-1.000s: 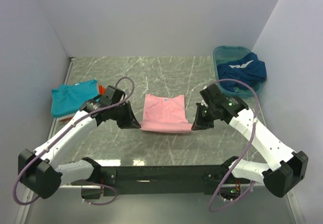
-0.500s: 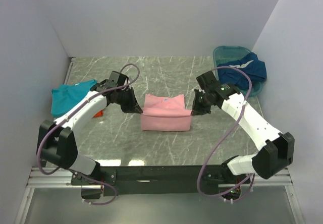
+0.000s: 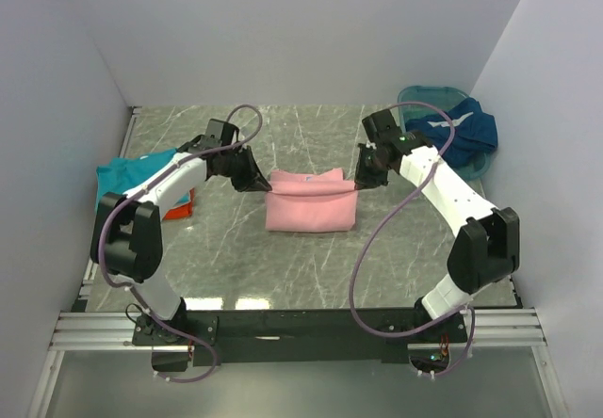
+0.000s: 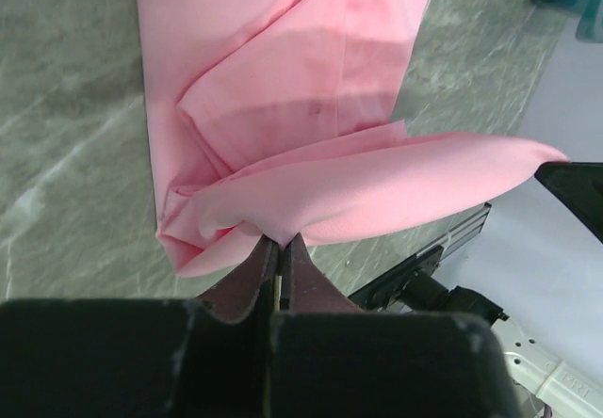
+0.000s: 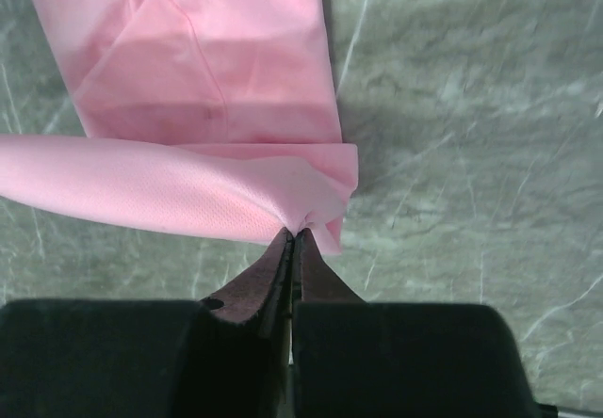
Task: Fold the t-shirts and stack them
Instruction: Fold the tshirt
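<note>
Pink t-shirt (image 3: 311, 213) pinched by left gripper (image 3: 267, 186) and right gripper (image 3: 359, 182)

Pink shirt (image 3: 311, 213): plain light pink, no print. Teal shirt (image 3: 118, 178) and orange shirt (image 3: 183, 209): both plain. Dark blue shirt (image 3: 471, 136): white trim. Basin (image 3: 419, 91): see-through teal. Table (image 3: 301, 267): grey-green marble pattern with thin white veins. Left arm (image 3: 170, 184) and right arm (image 3: 443, 187): white with black joints. Walls (image 3: 301, 32): pale lilac-white.
</note>
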You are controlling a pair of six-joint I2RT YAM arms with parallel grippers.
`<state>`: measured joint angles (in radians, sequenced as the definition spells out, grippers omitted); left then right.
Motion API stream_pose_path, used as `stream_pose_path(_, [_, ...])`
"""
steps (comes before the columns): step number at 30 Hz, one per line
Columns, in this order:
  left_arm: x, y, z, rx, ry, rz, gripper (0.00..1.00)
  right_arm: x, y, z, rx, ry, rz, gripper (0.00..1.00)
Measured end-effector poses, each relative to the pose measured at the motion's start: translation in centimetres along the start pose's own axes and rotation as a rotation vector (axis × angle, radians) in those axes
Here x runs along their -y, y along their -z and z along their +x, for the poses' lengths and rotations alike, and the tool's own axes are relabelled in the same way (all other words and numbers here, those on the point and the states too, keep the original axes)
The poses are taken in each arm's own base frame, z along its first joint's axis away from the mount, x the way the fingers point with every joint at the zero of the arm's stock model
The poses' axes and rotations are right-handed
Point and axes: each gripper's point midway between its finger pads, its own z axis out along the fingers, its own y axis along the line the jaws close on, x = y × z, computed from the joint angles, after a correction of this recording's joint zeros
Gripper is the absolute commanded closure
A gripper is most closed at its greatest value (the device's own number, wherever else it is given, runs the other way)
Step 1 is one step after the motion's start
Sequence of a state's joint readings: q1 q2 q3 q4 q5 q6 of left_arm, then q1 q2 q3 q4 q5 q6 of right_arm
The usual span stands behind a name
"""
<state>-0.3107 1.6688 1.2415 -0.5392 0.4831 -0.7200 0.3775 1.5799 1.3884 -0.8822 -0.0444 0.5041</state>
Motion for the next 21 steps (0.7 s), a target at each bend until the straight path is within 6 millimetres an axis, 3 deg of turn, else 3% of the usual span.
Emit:
stream_pose_path(8, [0.6,-0.8,-1.4,0.019,-0.005,0.043,1.0,-0.8,0.1,-2.9,0.056,0.022,-0.013,1.0])
stream_pose_path(15, [0.5,-2.1,-3.8,0.052,0.039,0.066,1.0,-1.1,-2.2,-5.2,0.059,0.026,0.006,1.0])
stream_pose_path(16, [0.5,-2.3,-4.4,0.062,0.046,0.071,0.95,-1.2,-2.7,-5.9,0.064,0.027,0.01,1.0])
stream_pose_path(17, [0.4,-2.7,-5.1,0.075,0.056,0.076,0.79,-1.4,-3.1,-6.6,0.071,0.028,0.01,0.97])
stream_pose_path(18, [0.3,-2.9,-5.8,0.085,0.063,0.078,0.47,-1.6,-3.7,-7.6,0.08,0.028,0.011,0.83])
stream_pose_path(19, [0.1,-3.3,-6.8,0.1,0.076,0.081,0.37,-2.0,-4.3,-8.9,0.096,0.028,0.006,0.55])
stream_pose_path(21, [-0.4,-3.9,-8.7,0.129,0.092,0.074,0.05,-2.7,-5.6,-11.5,0.123,0.033,0.005,0.35])
